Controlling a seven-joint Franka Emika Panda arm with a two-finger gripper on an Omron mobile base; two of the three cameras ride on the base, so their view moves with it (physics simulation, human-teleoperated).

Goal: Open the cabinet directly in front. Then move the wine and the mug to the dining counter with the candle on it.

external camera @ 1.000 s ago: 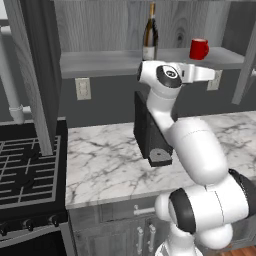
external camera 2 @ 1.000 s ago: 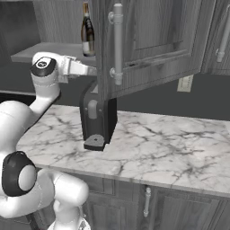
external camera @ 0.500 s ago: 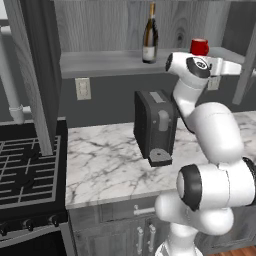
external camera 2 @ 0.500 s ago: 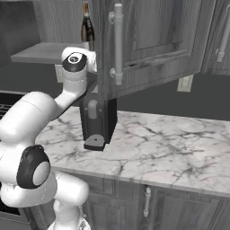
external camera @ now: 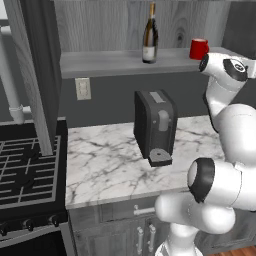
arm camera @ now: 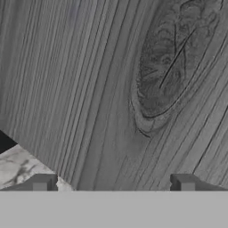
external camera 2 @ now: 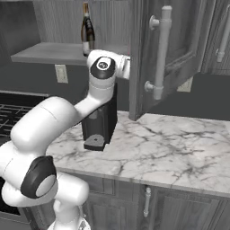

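The cabinet stands open, its left door (external camera: 35, 75) swung out and its right door (external camera 2: 175, 58) ajar with a long silver handle (external camera 2: 161, 49). On its shelf (external camera: 110, 62) stand the wine (external camera: 150, 35) (external camera 2: 86, 31) and, to the right, the red mug (external camera: 198, 48). My wrist (external camera: 230, 67) is just right of the mug; in the right base view the hand disappears behind the right door. In the hand view my gripper (arm camera: 113, 185) is open with nothing between the fingertips, facing grey wood grain (arm camera: 133, 89) at very close range. The dining counter and candle are out of view.
A black coffee machine (external camera: 155, 125) (external camera 2: 99, 126) sits on the marble worktop (external camera: 110, 165) below the shelf. A black stove (external camera: 25, 175) lies to the left. An outlet (external camera: 82, 88) is on the back wall. Drawer cabinets (external camera 2: 148, 202) run under the worktop.
My arm has swung from in front of the coffee machine to the right, past the mug. The right door has swung further to the right. Wine and mug have not moved.
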